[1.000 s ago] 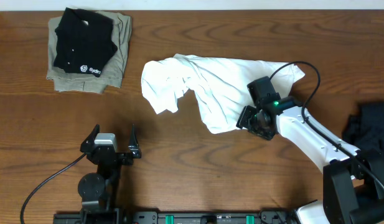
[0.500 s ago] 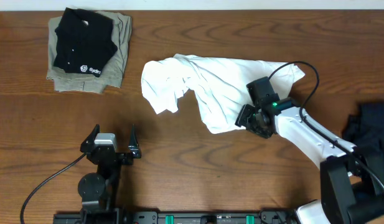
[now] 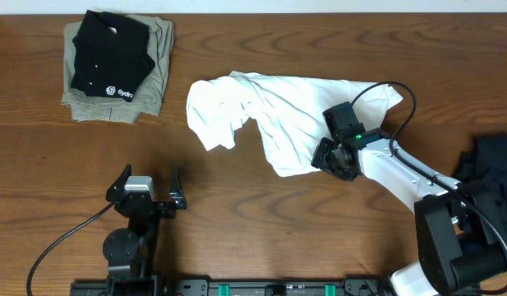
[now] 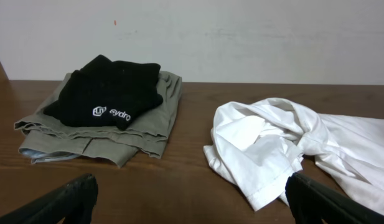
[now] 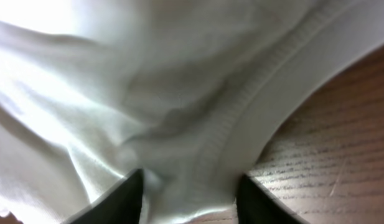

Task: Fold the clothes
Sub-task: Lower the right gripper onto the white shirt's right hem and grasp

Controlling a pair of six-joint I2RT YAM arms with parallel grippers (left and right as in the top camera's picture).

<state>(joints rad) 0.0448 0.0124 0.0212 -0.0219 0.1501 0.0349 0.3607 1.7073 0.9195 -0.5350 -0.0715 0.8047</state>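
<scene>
Wrinkled white short-sleeved T-shirt [image 3: 269,115] lies bunched, centre-right on the table, not yet folded. Right gripper [image 5: 192,198] sits at its near ribbed hem, jaws partway apart astride the edge; pinched or not, cannot tell. Probably placed there to draw the hem out flat. Left gripper [image 3: 149,185] gapes wide, empty, well apart. Brown wood-grain table [image 3: 319,238]; plain pale wall [image 4: 241,37] behind.

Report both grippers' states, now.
Left gripper: open, holding nothing.
Right gripper: jaws astride the hem of the shirt; whether it grips cannot be told.
</scene>
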